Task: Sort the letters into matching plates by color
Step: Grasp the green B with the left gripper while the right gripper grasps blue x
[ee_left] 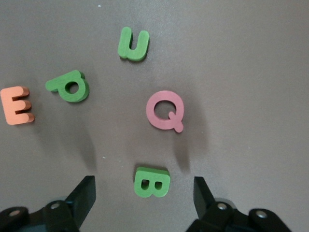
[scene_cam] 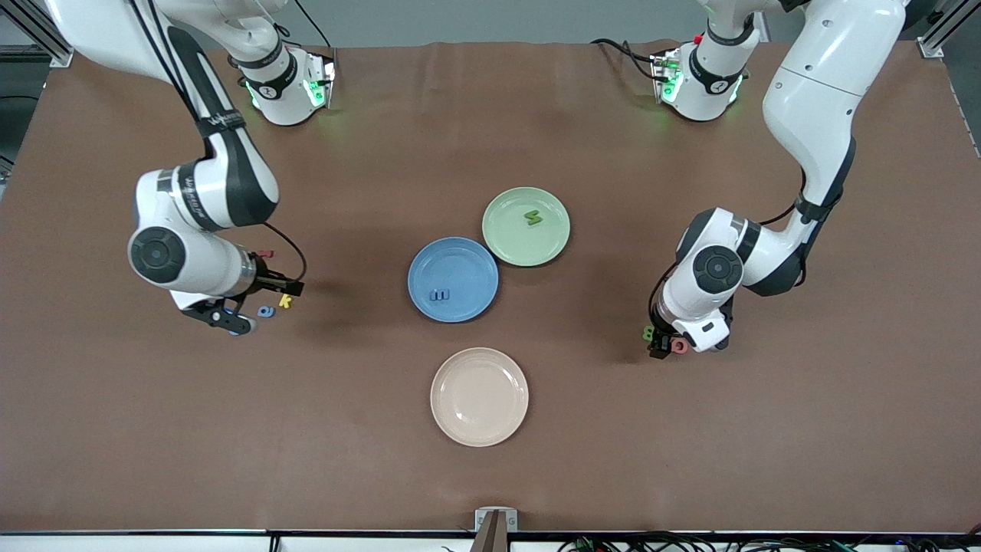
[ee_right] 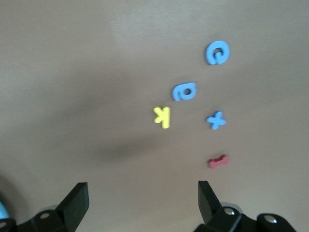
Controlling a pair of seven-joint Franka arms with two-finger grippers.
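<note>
The blue plate point(scene_cam: 460, 261) holds one blue letter point(scene_cam: 439, 294). Beside it, the pale green plate point(scene_cam: 513, 238) holds a green S point(scene_cam: 533, 218). My left gripper point(ee_left: 144, 187) is open low over the table toward the left arm's end, its fingers on either side of a green B point(ee_left: 152, 181) without touching it. A green U point(ee_left: 133, 44) and a green P point(ee_left: 69, 87) lie close by. My right gripper point(ee_right: 143, 191) is open over bare table toward the right arm's end, near three blue letters point(ee_right: 184, 91).
A cream plate point(scene_cam: 479, 396) sits nearer the front camera than the blue plate. A pink Q point(ee_left: 165, 110) and an orange E point(ee_left: 17, 105) lie among the green letters. A yellow K point(ee_right: 162, 116) and a dark red letter point(ee_right: 217, 161) lie among the blue ones.
</note>
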